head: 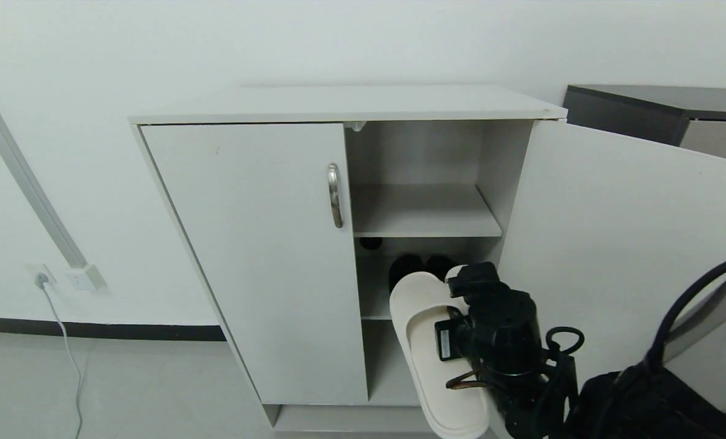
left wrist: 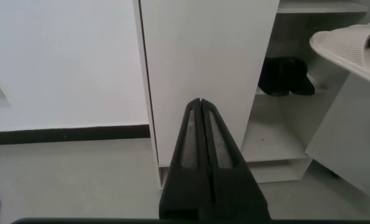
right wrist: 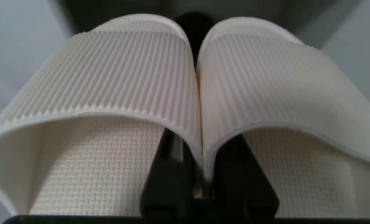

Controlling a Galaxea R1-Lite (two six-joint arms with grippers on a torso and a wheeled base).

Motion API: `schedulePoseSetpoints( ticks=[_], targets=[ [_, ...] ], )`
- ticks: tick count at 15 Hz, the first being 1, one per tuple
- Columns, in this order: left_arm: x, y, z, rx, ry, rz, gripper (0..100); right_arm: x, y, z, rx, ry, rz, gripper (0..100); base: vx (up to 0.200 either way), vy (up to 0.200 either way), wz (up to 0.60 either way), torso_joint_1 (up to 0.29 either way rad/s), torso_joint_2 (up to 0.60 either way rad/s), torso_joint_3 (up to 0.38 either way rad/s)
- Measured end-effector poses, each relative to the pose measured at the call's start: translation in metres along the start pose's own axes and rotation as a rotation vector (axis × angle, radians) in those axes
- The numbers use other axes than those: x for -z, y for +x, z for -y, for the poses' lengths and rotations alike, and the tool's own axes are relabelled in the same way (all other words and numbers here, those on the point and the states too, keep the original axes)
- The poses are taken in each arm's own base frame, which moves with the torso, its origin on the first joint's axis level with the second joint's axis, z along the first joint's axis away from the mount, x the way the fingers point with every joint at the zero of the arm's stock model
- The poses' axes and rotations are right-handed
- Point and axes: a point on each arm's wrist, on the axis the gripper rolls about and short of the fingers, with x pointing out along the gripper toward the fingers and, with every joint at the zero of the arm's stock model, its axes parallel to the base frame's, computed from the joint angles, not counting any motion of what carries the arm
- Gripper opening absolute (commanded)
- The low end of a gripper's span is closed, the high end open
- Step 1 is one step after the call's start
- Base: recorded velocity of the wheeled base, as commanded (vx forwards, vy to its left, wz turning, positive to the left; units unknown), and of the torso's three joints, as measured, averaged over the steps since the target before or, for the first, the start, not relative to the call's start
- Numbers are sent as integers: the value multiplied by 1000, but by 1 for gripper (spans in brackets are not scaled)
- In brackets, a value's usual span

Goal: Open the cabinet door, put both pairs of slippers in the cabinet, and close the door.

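Note:
The white cabinet has its right door swung open and its left door closed. A pair of black slippers lies on the middle shelf. My right gripper is shut on the inner edges of a pair of white slippers, held side by side in front of the open compartment, toes toward the shelf. The white slippers hang above and to the front of the black pair. My left gripper is shut and empty, low before the closed left door.
The upper shelf is bare. A metal handle sits on the left door's inner edge. A wall socket with a cable is at the left. A dark-topped unit stands behind the open door. Open floor lies to the left.

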Motion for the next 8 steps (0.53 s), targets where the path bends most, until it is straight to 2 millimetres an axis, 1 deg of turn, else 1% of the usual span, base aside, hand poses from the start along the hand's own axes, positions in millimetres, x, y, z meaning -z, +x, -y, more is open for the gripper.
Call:
schedulePoseSetpoints(
  ticks=[3, 4, 6, 8],
  targets=[
    [0, 0, 0, 0, 0, 0, 0, 0, 14, -25, 32, 22, -7, 0, 0, 0, 0, 0, 0, 0],
    [0, 0, 0, 1, 1, 0, 0, -4, 17, -33, 48, 28, -11, 0, 0, 0, 0, 0, 0, 0],
    [0, 0, 0, 2, 1, 0, 0, -17, 21, -47, 78, 37, -19, 0, 0, 0, 0, 0, 0, 0],
    [0, 0, 0, 2, 1, 0, 0, -37, 19, -54, 87, 36, -20, 0, 0, 0, 0, 0, 0, 0]
  ],
)
